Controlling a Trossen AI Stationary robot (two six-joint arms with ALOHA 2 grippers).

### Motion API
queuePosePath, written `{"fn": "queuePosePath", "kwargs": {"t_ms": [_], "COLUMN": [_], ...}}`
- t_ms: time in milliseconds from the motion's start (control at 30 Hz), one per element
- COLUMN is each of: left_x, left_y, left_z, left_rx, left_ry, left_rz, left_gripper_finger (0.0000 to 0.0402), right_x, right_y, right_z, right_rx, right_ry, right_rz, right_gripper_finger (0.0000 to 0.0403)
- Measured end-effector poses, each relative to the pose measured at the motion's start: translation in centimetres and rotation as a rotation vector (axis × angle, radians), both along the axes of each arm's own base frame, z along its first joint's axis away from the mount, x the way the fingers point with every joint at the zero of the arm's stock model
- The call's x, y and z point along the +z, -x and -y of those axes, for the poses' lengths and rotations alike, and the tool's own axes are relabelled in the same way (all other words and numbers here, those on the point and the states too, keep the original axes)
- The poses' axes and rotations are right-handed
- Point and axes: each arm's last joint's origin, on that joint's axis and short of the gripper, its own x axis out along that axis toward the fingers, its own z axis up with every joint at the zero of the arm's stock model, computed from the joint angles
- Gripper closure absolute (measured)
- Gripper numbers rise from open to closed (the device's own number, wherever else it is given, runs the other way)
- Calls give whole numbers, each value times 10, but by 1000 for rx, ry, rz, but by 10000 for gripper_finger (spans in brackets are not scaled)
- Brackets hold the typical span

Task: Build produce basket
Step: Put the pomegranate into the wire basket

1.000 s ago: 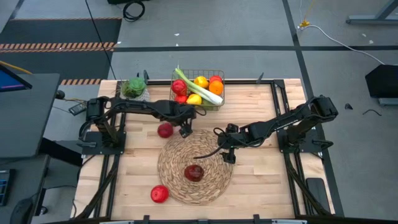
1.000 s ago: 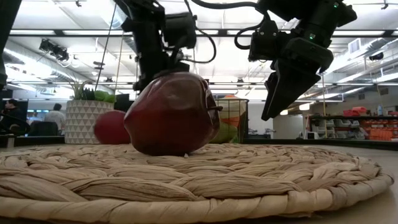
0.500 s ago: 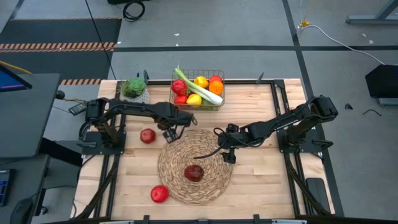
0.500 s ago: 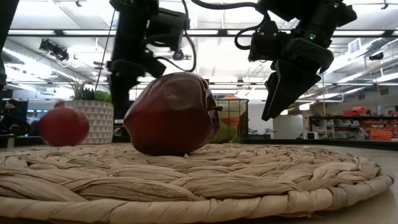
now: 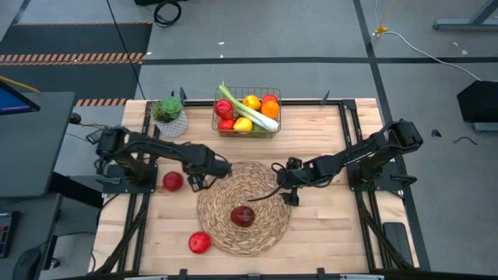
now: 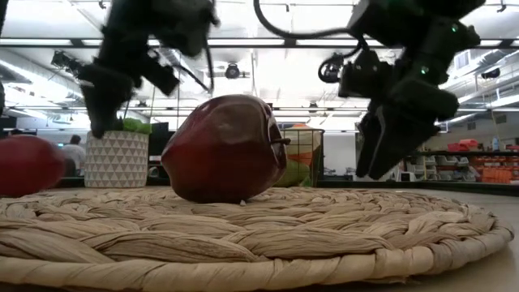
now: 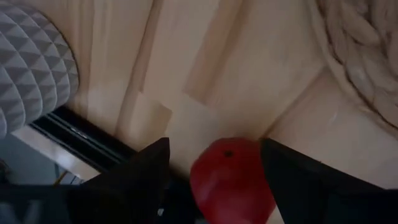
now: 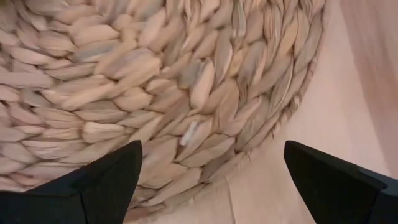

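The dark wire basket (image 5: 247,113) stands at the table's far edge and holds a leek, lemons, oranges and red fruit. A red apple (image 5: 173,181) lies on the wood left of the round straw mat (image 5: 261,180). My left gripper (image 5: 193,180) is open and low beside the apple. In the left wrist view the apple (image 7: 231,180) lies between its two fingers. A dark red apple (image 5: 242,216) rests on the mat, large in the low view (image 6: 227,148). My right gripper (image 5: 289,193) hangs open and empty over the mat's right rim (image 8: 249,149). My left gripper has the red apple between its open fingers (image 7: 292,177), which come level from the table's left side. The apple rests on the table. I cannot tell whether a finger touches it.
A white pot with a green plant (image 5: 169,114) stands at the far left next to the basket. Another red apple (image 5: 200,242) lies near the front edge, left of the mat. Bare wood lies right of the mat.
The red apple has travelled along the table from in front of the basket toward the left and near edges. My left gripper has followed it the same way and risen a little, still open. My right gripper has sunk a little over the mat's rim.
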Motion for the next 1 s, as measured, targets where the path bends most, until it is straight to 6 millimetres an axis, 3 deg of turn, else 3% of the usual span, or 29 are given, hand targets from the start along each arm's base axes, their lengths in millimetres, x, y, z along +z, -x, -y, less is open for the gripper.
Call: {"fn": "queuePosePath", "kwargs": {"t_ms": [300, 567, 733, 1000], "left_x": [42, 49, 37, 18], "left_y": [37, 63, 77, 103], "left_z": [48, 87, 82, 53], "left_rx": [83, 74, 67, 91], "left_ry": [-12, -69, -159, -231], "left_rz": [270, 333, 275, 305], "left_gripper_finger": [143, 143, 143, 143], "right_x": [-7, -3, -3, -3], "right_y": [0, -6, -6, -6], "right_z": [8, 12, 12, 11], "right_rx": [-71, -104, -100, -89], "right_ry": [70, 77, 71, 60], "right_rz": [85, 161, 160, 154], "right_gripper_finger": [6, 6, 6, 6]}}
